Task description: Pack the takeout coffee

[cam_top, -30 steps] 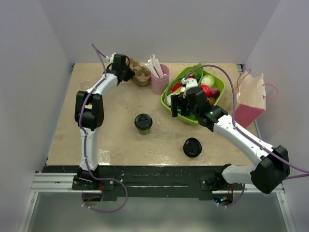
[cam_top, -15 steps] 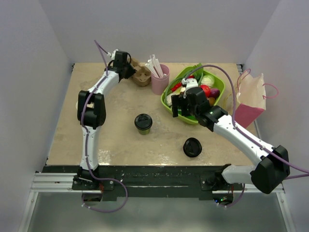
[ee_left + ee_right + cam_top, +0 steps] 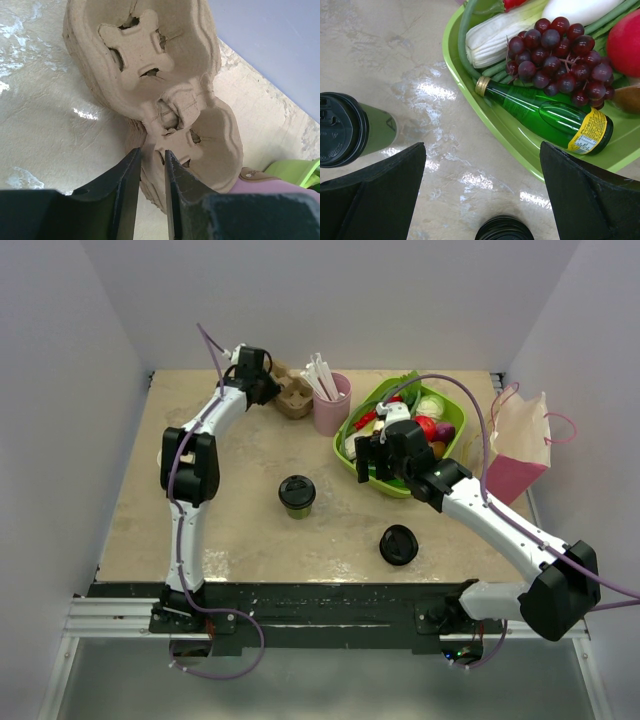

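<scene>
– Green coffee cup (image 3: 297, 495), black lid on, upright mid-table. Anything gripping it?
– Nope, right gripper (image 3: 482, 150) is spread wide near it, cup sits outside one finger (image 3: 380, 192), by the tray (image 3: 512, 146). Way back, left gripper (image 3: 150, 162) is narrow, not yet pinching the cardboard carrier (image 3: 145, 55).

In the right wrist view we lose the left side of the takeout coffee (image 3: 350, 132) past the frame edge, and the loose black lid (image 3: 504, 229) shows only an arc at the bottom. In the left wrist view the cup carrier (image 3: 150, 65) runs its near rim behind the left gripper (image 3: 151, 155), and the pink cup (image 3: 280, 186) is a sliver. From above, the right arm (image 3: 490, 515) covers part of the green bowl (image 3: 347, 440).
</scene>
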